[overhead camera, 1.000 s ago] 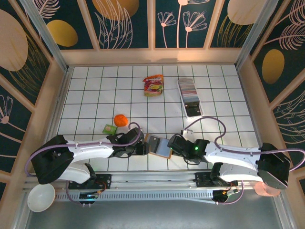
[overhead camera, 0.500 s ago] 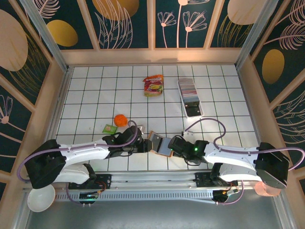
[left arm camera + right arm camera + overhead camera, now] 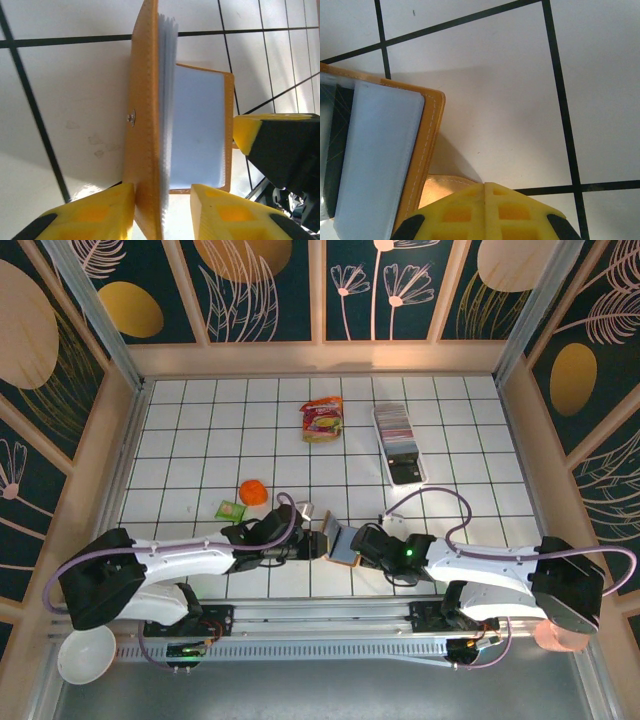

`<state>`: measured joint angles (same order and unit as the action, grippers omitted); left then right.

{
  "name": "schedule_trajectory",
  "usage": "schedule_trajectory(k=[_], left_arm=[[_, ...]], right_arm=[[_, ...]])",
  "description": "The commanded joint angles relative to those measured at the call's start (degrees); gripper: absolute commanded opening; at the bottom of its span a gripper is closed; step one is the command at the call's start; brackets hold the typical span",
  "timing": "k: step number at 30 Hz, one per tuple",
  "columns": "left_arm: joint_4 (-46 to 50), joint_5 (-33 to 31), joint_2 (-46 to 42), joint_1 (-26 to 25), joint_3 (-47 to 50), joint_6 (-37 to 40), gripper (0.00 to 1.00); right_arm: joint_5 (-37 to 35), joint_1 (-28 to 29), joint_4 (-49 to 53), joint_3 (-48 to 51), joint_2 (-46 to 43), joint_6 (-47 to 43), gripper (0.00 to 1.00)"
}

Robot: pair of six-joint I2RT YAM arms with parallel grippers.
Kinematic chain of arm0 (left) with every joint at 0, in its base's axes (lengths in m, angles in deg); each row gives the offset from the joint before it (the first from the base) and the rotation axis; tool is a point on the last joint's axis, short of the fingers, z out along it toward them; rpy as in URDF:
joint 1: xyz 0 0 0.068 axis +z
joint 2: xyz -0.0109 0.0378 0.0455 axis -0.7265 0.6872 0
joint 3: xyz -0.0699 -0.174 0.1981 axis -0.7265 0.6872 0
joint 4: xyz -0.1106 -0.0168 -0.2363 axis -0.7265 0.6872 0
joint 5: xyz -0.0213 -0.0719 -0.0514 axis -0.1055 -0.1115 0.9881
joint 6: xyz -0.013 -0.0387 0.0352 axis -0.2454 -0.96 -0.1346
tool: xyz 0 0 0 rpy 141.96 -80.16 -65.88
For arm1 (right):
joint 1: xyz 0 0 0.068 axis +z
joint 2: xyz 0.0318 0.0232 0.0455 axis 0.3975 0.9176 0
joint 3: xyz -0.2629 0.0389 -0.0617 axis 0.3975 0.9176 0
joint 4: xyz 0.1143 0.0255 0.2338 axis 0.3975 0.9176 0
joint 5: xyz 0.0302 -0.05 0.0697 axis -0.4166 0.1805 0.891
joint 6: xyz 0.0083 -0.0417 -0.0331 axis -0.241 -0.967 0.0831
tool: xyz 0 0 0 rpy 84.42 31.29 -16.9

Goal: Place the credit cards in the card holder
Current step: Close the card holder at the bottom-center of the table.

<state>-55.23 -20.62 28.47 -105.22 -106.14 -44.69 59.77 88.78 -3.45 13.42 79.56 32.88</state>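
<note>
Near 6 o'clock on bench (image 3: 200, 430): left tool (image 3: 162, 200) closing around wallet (image 3: 150, 125) cover, right tool (image 3: 485, 200) clenched on opposite flap, spreading pockets; cards (image 3: 396, 427) wait at 1 o'clock.

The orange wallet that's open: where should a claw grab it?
By a thin leather cover edge. The orange-brown leather card holder stands open like a book, so a claw slides over a cover edge-on, as the left claw does around its upright cover.

Card holder (image 3: 142, 125): matt orange leather-look cover, stitched edges, small shiny metal stud, smooth grey-blue plastic sleeves inside. Left tool (image 3: 162, 207) pads: yellow moulded plastic. Table (image 3: 495, 75): white glossy tiles, dark grout lines.
</note>
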Motion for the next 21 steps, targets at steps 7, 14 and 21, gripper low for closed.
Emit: schedule_trajectory(k=[7,14,21], left_arm=[[4.6,-4.8,3.7,-0.5,-4.5,4.4,0.09],[9.6,-9.9,-1.6,-0.5,-3.1,3.7,0.00],[29.2,-24.7,-9.8,-0.5,-3.2,0.8,0.00]], right_arm=[[-1.8,0.0,-2.9,-1.2,1.4,-3.3,0.00],[-1.2,-1.6,-6.0,-5.9,6.0,-9.6,0.00],[2.1,-2.6,-11.0,-10.6,10.1,-16.0,0.00]])
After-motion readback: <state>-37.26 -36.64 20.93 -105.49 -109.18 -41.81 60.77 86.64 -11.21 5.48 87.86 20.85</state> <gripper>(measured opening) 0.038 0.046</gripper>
